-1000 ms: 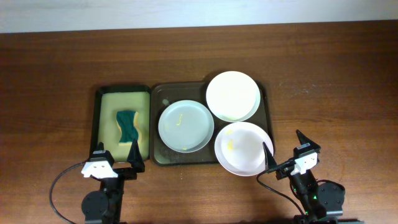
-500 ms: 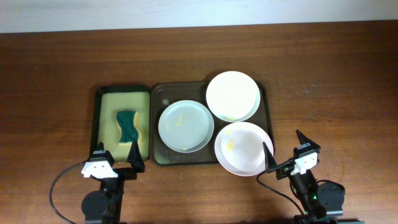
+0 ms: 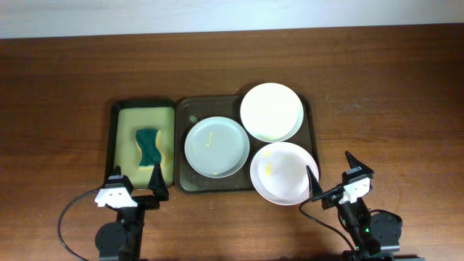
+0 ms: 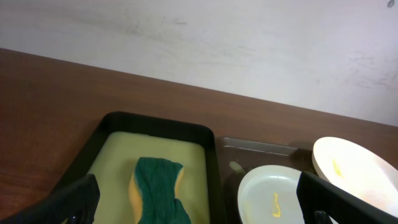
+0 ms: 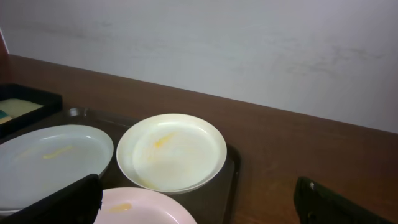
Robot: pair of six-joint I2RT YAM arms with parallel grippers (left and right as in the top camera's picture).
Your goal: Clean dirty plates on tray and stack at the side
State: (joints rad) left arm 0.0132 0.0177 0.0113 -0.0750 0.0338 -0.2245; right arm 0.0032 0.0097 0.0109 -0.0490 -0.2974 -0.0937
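Three plates on the dark tray [image 3: 190, 110], mid-table: grey-blue plate [image 3: 216, 147] on its left half, one white plate [image 3: 272, 112] at the far right corner, second white plate [image 3: 284, 172] at the near right, hanging over the near rim. Yellow smears on all three. None stacked at the side yet.

Right gripper [image 3: 328, 162]: jaws spread wide, nothing held. From overhead one fingertip overlaps the near white plate's edge; can't tell if it touches. Arm folded low at the near table edge, pointing at the far side.

Left gripper [image 3: 136, 174]: also wide, holding nothing, same folded pose, just in front of the smaller tray [image 3: 116, 138] holding the green sponge [image 3: 148, 146], left of the dark tray.
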